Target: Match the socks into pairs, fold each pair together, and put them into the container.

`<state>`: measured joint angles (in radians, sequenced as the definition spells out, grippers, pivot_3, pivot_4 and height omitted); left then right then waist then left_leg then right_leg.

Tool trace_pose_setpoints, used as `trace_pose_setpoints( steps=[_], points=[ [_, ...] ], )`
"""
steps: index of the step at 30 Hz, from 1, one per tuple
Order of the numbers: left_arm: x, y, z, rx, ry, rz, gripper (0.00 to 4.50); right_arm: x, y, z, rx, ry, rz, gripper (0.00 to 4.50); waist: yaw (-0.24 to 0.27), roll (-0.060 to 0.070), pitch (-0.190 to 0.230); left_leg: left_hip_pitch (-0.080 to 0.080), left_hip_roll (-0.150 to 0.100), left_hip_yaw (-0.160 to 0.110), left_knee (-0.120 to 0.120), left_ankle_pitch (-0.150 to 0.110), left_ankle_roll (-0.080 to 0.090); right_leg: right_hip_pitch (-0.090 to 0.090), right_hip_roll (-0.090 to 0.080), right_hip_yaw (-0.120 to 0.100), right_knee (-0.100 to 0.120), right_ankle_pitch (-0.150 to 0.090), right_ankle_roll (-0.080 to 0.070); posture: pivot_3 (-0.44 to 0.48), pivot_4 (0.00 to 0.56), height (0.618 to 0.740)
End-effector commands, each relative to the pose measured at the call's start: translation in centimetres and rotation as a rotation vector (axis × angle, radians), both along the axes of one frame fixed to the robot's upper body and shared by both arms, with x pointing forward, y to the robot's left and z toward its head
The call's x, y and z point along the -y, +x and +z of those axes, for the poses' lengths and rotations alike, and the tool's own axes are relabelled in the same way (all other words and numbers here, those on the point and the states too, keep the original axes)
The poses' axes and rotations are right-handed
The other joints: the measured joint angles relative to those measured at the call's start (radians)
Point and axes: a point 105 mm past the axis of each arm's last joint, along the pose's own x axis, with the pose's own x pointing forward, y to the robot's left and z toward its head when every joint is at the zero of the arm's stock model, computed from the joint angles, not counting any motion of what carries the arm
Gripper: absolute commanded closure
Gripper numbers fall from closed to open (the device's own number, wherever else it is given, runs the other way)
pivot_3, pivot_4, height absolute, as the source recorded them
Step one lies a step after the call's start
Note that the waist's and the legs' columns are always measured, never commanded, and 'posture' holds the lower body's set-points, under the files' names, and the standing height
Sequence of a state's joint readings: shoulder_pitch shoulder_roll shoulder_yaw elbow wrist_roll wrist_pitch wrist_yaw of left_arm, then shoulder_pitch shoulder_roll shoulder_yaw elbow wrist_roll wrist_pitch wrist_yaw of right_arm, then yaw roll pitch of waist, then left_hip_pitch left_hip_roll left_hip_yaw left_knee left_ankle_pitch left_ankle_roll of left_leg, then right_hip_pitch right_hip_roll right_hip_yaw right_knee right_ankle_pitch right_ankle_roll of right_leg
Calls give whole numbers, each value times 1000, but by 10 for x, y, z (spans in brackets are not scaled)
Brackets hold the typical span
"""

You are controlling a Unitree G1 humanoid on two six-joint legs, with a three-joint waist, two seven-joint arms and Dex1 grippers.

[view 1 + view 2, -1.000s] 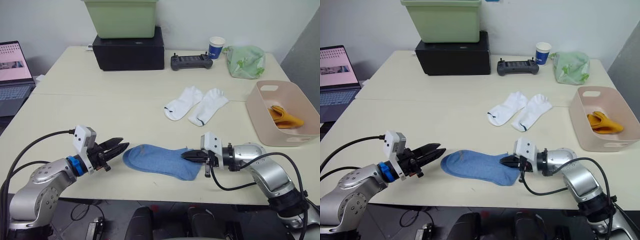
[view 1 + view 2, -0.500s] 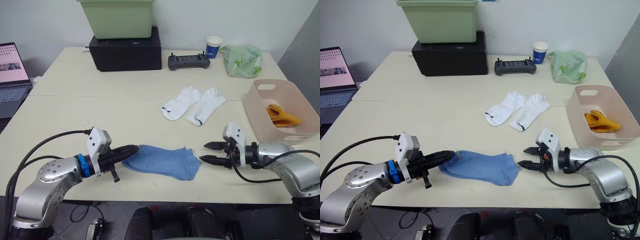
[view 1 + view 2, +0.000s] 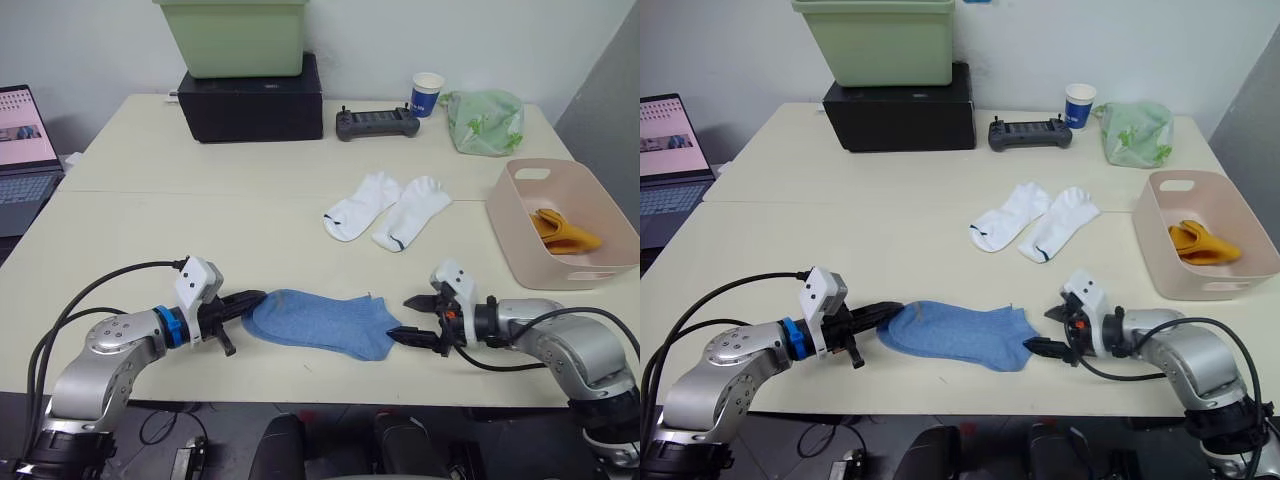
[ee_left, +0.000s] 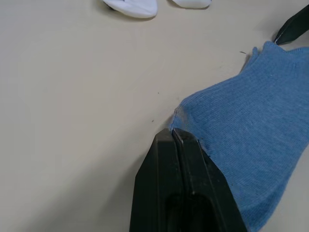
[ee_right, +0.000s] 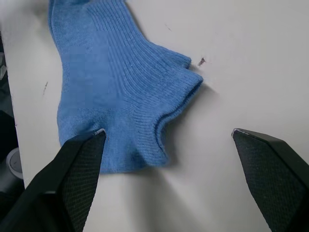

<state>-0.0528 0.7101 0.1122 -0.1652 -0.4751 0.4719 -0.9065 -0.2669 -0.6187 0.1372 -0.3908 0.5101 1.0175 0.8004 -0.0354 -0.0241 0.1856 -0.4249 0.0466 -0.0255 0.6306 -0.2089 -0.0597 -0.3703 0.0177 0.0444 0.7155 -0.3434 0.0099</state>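
**Blue sock pinched at the toe end, right gripper open at the cuff**

I see the light blue socks (image 3: 320, 322) lying flat near the front edge of the table (image 3: 200, 215), stretched between my two grippers. My left gripper (image 3: 243, 301) has its fingers clenched together on the sock's left end; in the left wrist view the two black fingers (image 4: 179, 159) meet right at the fabric edge, so I read that as a grip on the blue material. My right gripper (image 3: 408, 318) sits at the opposite end, by the cuff, with its fingers spread wide. In the right wrist view one finger (image 5: 79, 159) touches the edge of the cuff while the other stands well clear on bare table, so nothing is held there.

The two white socks (image 3: 390, 208) lie side by side further back on the table, well apart from both grippers. The pink container (image 3: 520, 235) stands at the right side of the table, behind my right arm, and a folded mustard-orange pair (image 3: 565, 230) lies inside it.
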Motion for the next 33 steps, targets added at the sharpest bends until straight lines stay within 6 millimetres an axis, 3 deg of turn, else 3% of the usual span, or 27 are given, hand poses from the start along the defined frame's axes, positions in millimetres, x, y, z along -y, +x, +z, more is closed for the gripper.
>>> trace_pose_setpoints(
  steps=[1, 2, 4, 14, 15, 22, 25, 28, 33],
  points=[
    [8, -5, -4, -49, -29, -43, 4500, -16, -10, 1, -40, 27, 58, 21, 0, 0, 0, 0, 0, 0, 0, 0, 0, 0, 0, 0, 0, 0, 0, 0, 150, 740],
    [11, -8, -6, -68, -31, -59, 4500, -19, -12, 2, -48, 35, 66, 21, 0, 0, 0, 0, 0, 0, 0, 0, 0, 0, 0, 0, 0, 0, 0, 0, 150, 740],
    [13, -11, -8, -82, -26, -75, 4500, -24, -18, 3, -67, 50, 100, 575, 0, 0, 0, 0, 0, 0, 0, 0, 0, 0, 0, 0, 0, 0, 0, 0, 150, 740],
    [15, -17, -11, -96, -29, -82, 4500, -32, -12, 4, -55, 71, 86, 4267, 2, 0, 0, 0, 0, 0, 0, 0, 0, 0, -1, 0, 0, 0, 0, 0, 150, 740],
    [16, -19, -11, -95, -28, -87, 4500, -31, -10, 4, -55, 70, 81, 4480, 2, 0, 0, 0, 0, 0, 0, 0, 0, 0, -1, 0, 0, 0, 0, 0, 150, 740],
    [30, -24, -7, -121, -81, -102, 4500, -21, -4, 10, -79, 105, 66, 4480, 2, 0, 0, 0, 0, 0, 0, 0, 0, 0, -1, 0, 0, 0, 0, 0, 150, 740],
    [36, -27, 13, -131, -156, -107, 4500, -7, -6, 9, -92, 84, 64, 4480, 3, 0, 0, -1, 0, 0, 0, 0, 0, 0, -1, 0, 0, 0, 0, 0, 150, 740],
    [29, -29, 32, -126, -174, -116, 4500, 5, -8, 12, -106, 73, 75, 4480, 3, 0, 0, -1, 0, 0, 0, 0, 0, 0, -1, 0, 0, 0, 0, 0, 150, 740],
    [19, -34, 38, -135, -114, -143, 4500, 28, -4, 13, -117, 34, 91, 4480, 1, 0, 0, 0, 0, 0, 0, 0, 0, 0, 0, 0, 0, 0, 0, 0, 150, 740]
  ],
)
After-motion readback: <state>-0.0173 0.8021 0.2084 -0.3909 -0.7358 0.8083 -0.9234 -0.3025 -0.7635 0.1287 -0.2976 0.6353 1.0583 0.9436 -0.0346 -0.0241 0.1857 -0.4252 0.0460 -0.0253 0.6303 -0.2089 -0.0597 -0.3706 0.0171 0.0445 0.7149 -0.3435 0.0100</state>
